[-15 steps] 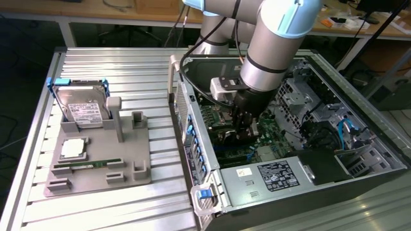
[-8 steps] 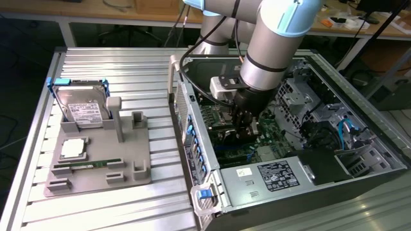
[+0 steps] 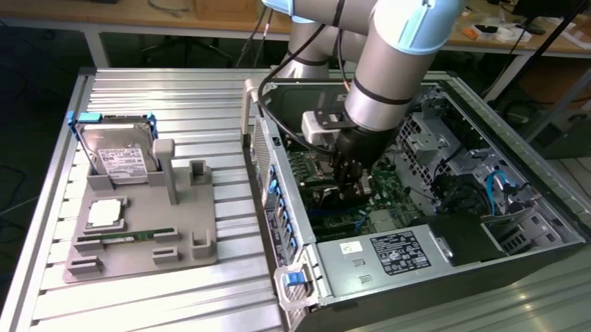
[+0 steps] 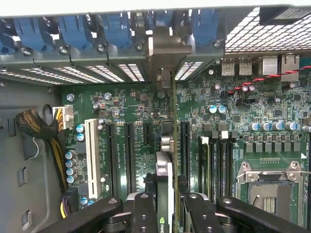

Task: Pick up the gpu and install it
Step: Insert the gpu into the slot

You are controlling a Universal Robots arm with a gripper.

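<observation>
My gripper (image 4: 167, 206) is shut on the gpu (image 4: 165, 179), a thin dark card seen edge-on between the two black fingers (image 4: 142, 213). The card runs from the fingers toward the case's rear wall, where its metal bracket (image 4: 167, 48) meets the slot openings. It stands over the green motherboard (image 4: 233, 111) between the black expansion slots (image 4: 129, 155). Whether its edge sits in a slot I cannot tell. In the exterior view the gripper (image 3: 356, 181) reaches down inside the open computer case (image 3: 277, 207), and the arm hides most of the card.
A grey fixture tray (image 3: 138, 259) at the exterior view's left carries a hard drive (image 3: 115, 155), a square chip (image 3: 104, 212) and a green memory stick (image 3: 124, 236). Inside the case are the power supply (image 3: 397, 252), a cable bundle (image 4: 39, 128), a white slot (image 4: 91, 158) and the processor socket (image 4: 269, 189).
</observation>
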